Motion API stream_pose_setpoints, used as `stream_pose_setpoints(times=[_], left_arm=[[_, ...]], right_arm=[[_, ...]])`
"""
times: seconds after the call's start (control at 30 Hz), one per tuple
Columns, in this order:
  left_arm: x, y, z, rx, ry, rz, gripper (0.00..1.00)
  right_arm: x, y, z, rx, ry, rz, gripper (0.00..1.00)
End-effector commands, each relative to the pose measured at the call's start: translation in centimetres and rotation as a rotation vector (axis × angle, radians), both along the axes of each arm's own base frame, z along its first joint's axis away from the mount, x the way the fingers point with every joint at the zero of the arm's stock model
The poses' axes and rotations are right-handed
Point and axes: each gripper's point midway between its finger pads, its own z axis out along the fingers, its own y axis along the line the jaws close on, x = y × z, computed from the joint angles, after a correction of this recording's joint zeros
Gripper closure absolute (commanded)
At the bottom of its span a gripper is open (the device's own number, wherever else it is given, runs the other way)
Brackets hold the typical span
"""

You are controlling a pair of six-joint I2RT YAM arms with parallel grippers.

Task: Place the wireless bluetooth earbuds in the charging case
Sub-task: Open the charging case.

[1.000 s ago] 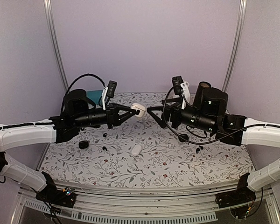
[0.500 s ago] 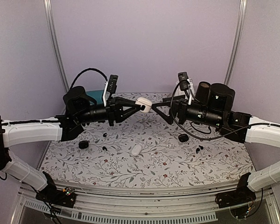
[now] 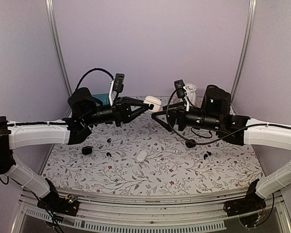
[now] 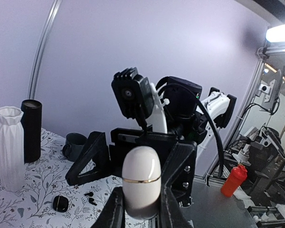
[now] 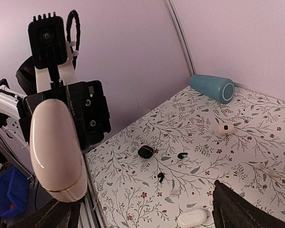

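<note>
Above the floral-patterned tabletop [image 3: 184, 170] | left fingers [image 3: 148, 107] are clamping a cream pebble-shaped plastic charging case [image 3: 153, 103] | right fingers [image 3: 158, 112] are gaping wide, holding nothing | tiny glossy black earbuds [image 3: 108, 154] are lying on the tabletop, well below the case

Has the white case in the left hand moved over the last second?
Yes. In the top view the held charging case has risen and drifted right, away from the loose white case on the table.
</note>
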Motion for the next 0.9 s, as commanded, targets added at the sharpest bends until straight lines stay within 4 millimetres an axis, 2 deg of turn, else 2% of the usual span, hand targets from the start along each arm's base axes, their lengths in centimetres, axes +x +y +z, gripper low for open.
stream_pose_setpoints(times=[0.0,0.17,0.3,0.37,0.5,0.67,0.73,0.87], left_arm=[[-0.7,-0.5,1.2,-0.018,-0.041,-0.053,1.0],[-0.3,-0.7,0.7,-0.006,-0.036,-0.071,1.0],[0.5,-0.9,0.4,-0.009,-0.021,-0.066,1.0],[0.6,-0.8,0.7,-0.03,-0.017,-0.063,1.0],[0.7,-0.8,0.6,-0.032,-0.008,-0.076,1.0],[1.0,-0.4,-0.1,-0.02,0.005,-0.074,1.0],[1.2,-0.3,-0.2,-0.021,0.014,-0.082,1.0],[1.7,-0.2,-0.3,-0.022,0.033,-0.079,1.0]], right_arm=[[1.4,-1.3,3.2,0.065,-0.056,-0.023,0.02],[1.3,-2.3,3.5,0.081,-0.04,-0.012,0.02],[-0.3,-1.4,3.9,0.086,-0.034,0.103,0.02],[-0.4,-1.3,3.5,0.077,-0.03,0.118,0.02],[0.6,-2.5,3.0,0.069,-0.025,0.018,0.01],[4.4,-5.7,2.9,0.047,0.013,-0.274,0.0],[4.5,-6.1,3.1,0.051,0.005,-0.298,0.0],[2.9,-5.4,4.2,0.093,-0.04,-0.198,0.0]])
